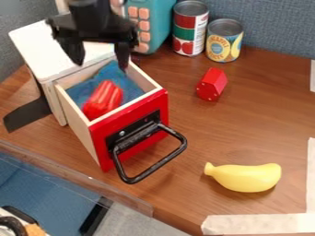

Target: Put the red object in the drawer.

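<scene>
1 red object in drawer slants upper right.

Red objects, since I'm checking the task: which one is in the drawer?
The ridged red one on the blue lining; the faceted red block is on the table.

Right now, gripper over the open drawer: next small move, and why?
I'd probably raise the gripper a little, away from the drawer: its fingers are spread apart and the ridged red object lies on the blue lining inside, so placement looks done and going lower could disturb it.
</scene>
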`<state>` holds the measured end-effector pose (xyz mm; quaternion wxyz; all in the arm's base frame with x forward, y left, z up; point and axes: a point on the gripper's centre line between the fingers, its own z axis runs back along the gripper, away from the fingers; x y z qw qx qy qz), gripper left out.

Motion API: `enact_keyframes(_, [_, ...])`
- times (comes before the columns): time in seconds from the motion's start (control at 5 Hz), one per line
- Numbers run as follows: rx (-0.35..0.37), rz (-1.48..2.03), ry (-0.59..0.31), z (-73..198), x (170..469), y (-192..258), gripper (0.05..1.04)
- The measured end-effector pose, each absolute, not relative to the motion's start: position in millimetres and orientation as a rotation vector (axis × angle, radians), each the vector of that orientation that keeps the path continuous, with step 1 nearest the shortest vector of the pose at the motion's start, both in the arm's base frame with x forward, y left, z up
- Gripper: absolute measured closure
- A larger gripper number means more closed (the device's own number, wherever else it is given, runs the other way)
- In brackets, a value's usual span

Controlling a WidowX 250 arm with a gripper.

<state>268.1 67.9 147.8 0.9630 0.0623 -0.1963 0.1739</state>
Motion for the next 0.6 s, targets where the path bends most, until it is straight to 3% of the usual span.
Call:
enact_keyframes(0.2, [0.124, 0.317, -0.432, 175.6, 261.8, 58.7, 0.084])
enact_keyframes(0.4, [0.084, 0.256, -0.401, 192.6, 255.8, 45.0, 0.084])
enact_keyframes(0.6, [0.049, 0.107, -0.229, 180.7, 252.8, 21.0, 0.084])
